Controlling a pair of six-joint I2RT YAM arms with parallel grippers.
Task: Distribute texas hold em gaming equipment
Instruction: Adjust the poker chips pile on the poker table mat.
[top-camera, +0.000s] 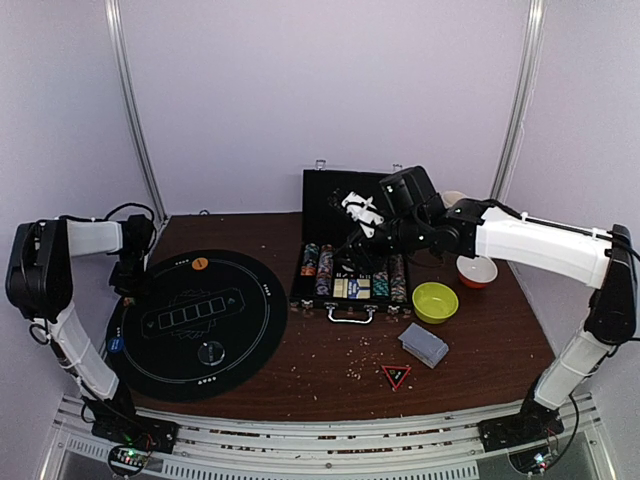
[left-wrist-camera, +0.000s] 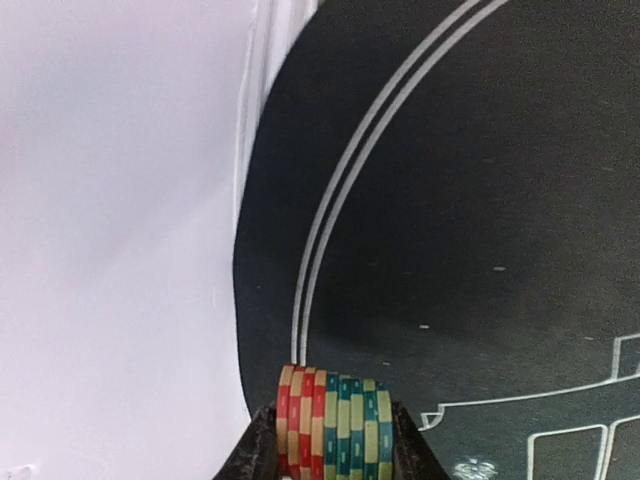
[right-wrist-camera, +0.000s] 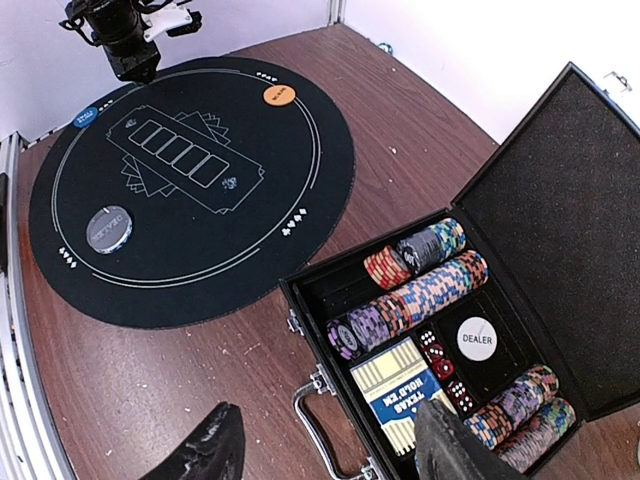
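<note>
My left gripper (left-wrist-camera: 335, 440) is shut on a short stack of red and teal poker chips (left-wrist-camera: 335, 420), held just above the left rim of the round black mat (left-wrist-camera: 450, 200). In the top view that gripper (top-camera: 128, 272) sits at the mat's left edge (top-camera: 250, 330). My right gripper (right-wrist-camera: 330, 450) stands open and empty above the handle side of the open black case (right-wrist-camera: 300, 300). The case holds rows of chips (right-wrist-camera: 430, 290), a blue card box (right-wrist-camera: 400, 385), dice (right-wrist-camera: 438, 355) and a white dealer button (right-wrist-camera: 477, 338). On the mat lie an orange disc (right-wrist-camera: 280, 95), a blue disc (right-wrist-camera: 85, 116) and a clear disc (right-wrist-camera: 108, 228).
A yellow-green bowl (top-camera: 435, 301) and a white-and-red bowl (top-camera: 477, 270) stand right of the case (top-camera: 345, 195). A grey card deck (top-camera: 423, 343) and a red triangle marker (top-camera: 396, 376) lie on the brown table near the front. Crumbs dot the wood.
</note>
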